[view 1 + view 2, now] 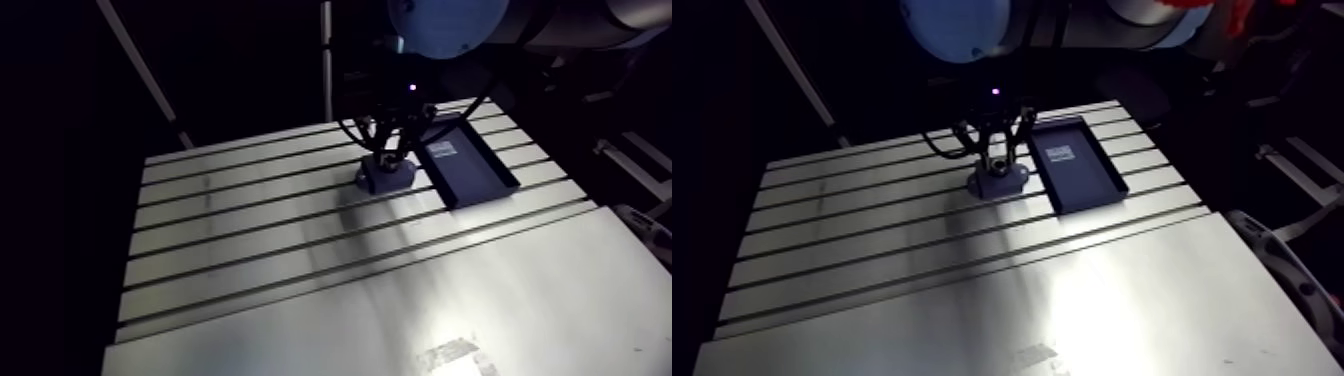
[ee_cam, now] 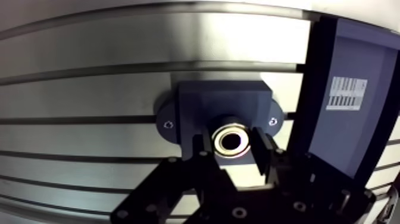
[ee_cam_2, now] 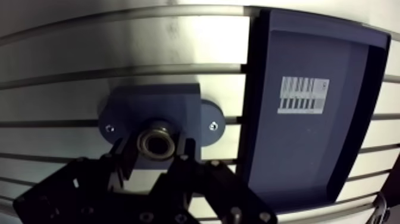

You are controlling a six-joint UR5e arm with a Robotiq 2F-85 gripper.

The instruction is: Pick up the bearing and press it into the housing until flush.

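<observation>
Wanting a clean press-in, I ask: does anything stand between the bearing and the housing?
Nothing visible does. The gripper is shut on the bearing right at the housing; the tray lies off to one side.

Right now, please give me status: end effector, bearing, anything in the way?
End effector shut on bearing. Bearing at housing bore, flush not confirmed. Dark tray beside housing, out of the path.
</observation>
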